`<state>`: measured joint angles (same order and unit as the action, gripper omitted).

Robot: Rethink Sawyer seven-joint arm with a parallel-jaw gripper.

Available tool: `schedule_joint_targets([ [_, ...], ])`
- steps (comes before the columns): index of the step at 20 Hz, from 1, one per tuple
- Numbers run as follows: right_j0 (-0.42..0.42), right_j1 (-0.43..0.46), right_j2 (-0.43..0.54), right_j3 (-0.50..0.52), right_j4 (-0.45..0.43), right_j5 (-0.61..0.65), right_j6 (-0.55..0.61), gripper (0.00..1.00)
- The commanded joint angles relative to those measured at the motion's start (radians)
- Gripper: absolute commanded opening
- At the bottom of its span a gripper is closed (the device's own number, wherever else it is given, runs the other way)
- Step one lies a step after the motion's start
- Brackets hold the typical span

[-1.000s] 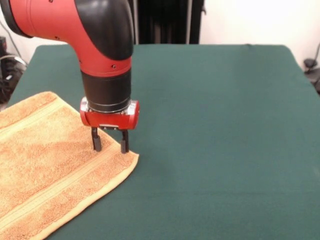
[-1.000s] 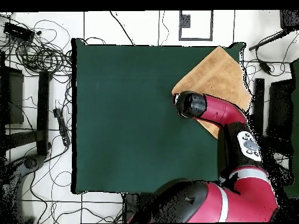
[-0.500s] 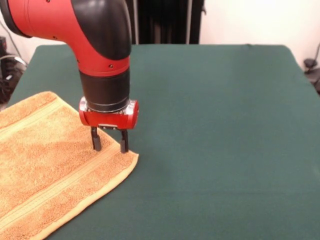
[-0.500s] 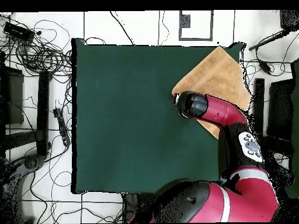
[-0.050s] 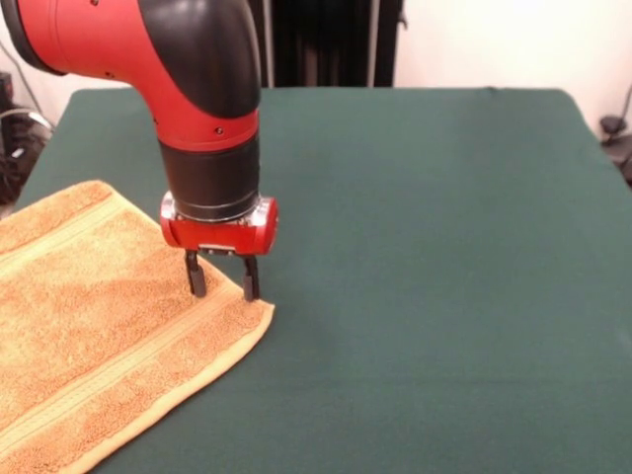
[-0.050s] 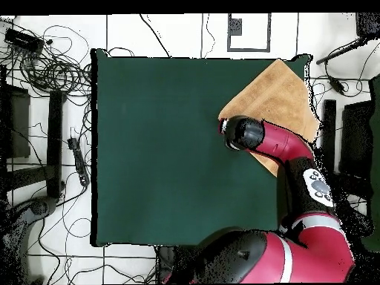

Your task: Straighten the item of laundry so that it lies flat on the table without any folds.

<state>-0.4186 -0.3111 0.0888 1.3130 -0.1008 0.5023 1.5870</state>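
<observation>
Towel (image 5: 99,326) is lying flat and hanging off the worktop (image 5: 425,247) edge while the gripper (image 5: 223,281), parted and empty, is hovering at its corner, risking bunching it.

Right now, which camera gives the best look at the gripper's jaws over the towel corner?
The front view: the gripper shows both jaws apart, tips at the towel near its corner. In the overhead view the arm's wrist covers the jaws, so only the towel around it shows.
</observation>
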Motion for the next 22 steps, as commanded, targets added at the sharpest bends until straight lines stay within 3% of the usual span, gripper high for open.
schedule_joint_targets([
  [1,0.047,0.117,0.098,0.103,0.058,0.084,0.145,1.0],
  [17,0.065,0.231,0.073,0.029,0.028,-0.046,0.151,1.0],
  [22,0.076,0.242,0.066,0.019,0.038,-0.032,0.164,1.0],
])
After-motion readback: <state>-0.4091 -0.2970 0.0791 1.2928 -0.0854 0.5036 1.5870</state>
